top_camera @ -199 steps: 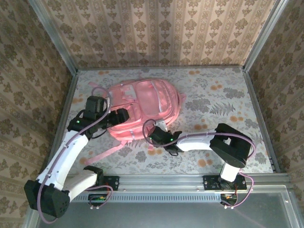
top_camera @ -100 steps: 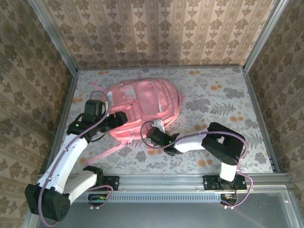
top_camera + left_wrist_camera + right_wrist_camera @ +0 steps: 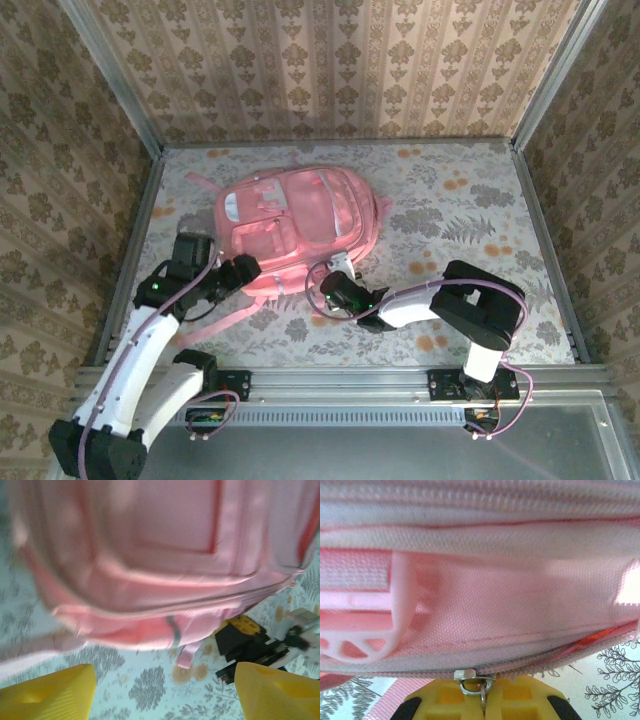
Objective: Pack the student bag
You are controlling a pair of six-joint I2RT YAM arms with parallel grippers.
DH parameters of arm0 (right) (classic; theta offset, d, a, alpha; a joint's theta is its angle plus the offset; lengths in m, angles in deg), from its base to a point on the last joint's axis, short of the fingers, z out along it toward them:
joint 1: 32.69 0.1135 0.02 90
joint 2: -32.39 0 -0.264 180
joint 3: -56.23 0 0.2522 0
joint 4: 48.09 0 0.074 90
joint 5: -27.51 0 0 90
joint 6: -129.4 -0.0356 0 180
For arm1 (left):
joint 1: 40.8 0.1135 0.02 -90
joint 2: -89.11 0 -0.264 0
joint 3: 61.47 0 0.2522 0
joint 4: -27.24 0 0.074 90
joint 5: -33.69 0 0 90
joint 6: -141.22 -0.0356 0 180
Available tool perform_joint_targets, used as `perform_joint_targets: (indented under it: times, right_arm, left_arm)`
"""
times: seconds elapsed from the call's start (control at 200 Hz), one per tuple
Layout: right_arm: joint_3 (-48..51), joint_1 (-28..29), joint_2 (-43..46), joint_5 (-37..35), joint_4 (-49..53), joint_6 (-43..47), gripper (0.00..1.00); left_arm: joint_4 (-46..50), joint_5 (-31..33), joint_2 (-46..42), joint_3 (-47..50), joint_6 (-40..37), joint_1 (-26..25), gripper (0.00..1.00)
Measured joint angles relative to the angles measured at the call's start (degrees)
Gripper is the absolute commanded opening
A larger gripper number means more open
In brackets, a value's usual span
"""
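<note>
Desk (image 3: 450, 210): floral-patterned; the bag is carried on it, ahead of both claws.
Student bag (image 3: 300, 225): laid flat just beyond both claws. Its near edge is met by the right claw and faced by the left.
Left claw (image 3: 165, 677): spread wide with nothing held, set just beside the bag's near left corner and apart from the fabric.
Right claw (image 3: 482, 692): pinched shut on the zipper pull at the bag's near seam.
Zipper pull (image 3: 476, 682): a small metal ring, gripped directly ahead of the right claw; how far the zip is undone cannot be told.
Step in hand: judged to be unzipping a compartment before anything is packed.
Next move: the pull should be drawn along the seam, and the bag probably pinned by the left claw so it is not dragged.
</note>
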Motion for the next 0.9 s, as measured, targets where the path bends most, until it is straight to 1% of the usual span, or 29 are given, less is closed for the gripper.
perform_joint_targets:
  times: [0.085,0.165,0.29,0.48,0.575,0.675,0.79,0.9]
  right_arm:
    - [0.4,-0.5,0.8,1.2,-0.6,-0.1,0.0]
    - [0.6,-0.8,1.0,2.2,-1.1,-0.2,0.0]
    - [1.1,-1.0,1.1,3.6,-2.0,-0.2,0.0]
    - [2.5,-1.1,1.9,4.9,-3.3,-0.2,0.0]
    - [3.0,-1.3,2.5,5.4,-4.2,-0.3,0.0]
    - [3.5,-1.4,2.9,6.0,-4.7,-0.5,0.0]
    - [4.1,-1.4,3.2,6.2,-5.2,-0.5,0.0]
    - [4.2,-1.4,3.4,6.4,-5.3,-0.4,0.0]
  left_arm:
    - [1.0,-0.2,-4.3,4.3,4.0,-0.7,0.67]
    - [0.8,-0.2,-7.3,8.0,8.1,-1.5,0.67]
    - [-3.0,-0.4,-8.1,12.7,12.7,-2.1,0.67]
    - [-13.5,1.2,-5.2,17.0,18.4,-4.7,0.65]
    - [-18.2,2.9,-2.9,17.9,19.4,-5.6,0.64]
    - [-22.9,5.2,-0.6,18.7,20.1,-6.2,0.6]
    - [-25.2,6.9,2.8,19.0,20.3,-6.5,0.57]
    - [-27.1,8.9,6.1,19.0,19.9,-6.7,0.51]
